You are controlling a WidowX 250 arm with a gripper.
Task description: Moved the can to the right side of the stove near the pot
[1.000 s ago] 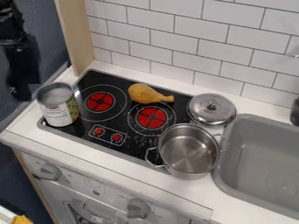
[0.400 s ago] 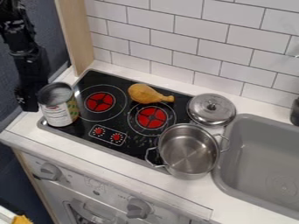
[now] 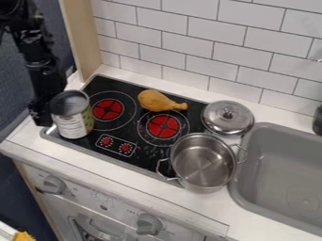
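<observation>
Right now my gripper (image 3: 43, 117) hangs low at the left end of the stove (image 3: 143, 153), just beside the can (image 3: 72, 115). It is dark against a dark background and partly behind the can, so I cannot tell whether it is apart, together or clamped on something, nor whether it touches the metal. My arm above it runs out of the picture at the upper left.

The can is upright at the stove's left end, well apart from the pot (image 3: 202, 162). Its open mouth looks dark grey inside; whatever lies deeper I can't make out. Rightward come the left burner (image 3: 108, 109) and the right burner (image 3: 164, 126), with a toy drumstick (image 3: 159, 101) lying behind them.

The pot stands open at the front right corner, bare metal showing at its bottom, and it hides that corner and some of the white desk (image 3: 129, 170). Its lid (image 3: 227, 120) lies just behind it. Farther right, the grey sink (image 3: 280, 162) is cut off by the view's edge, as is a black object (image 3: 318, 120). A yellow piece (image 3: 23, 236) is cropped at the bottom left.
</observation>
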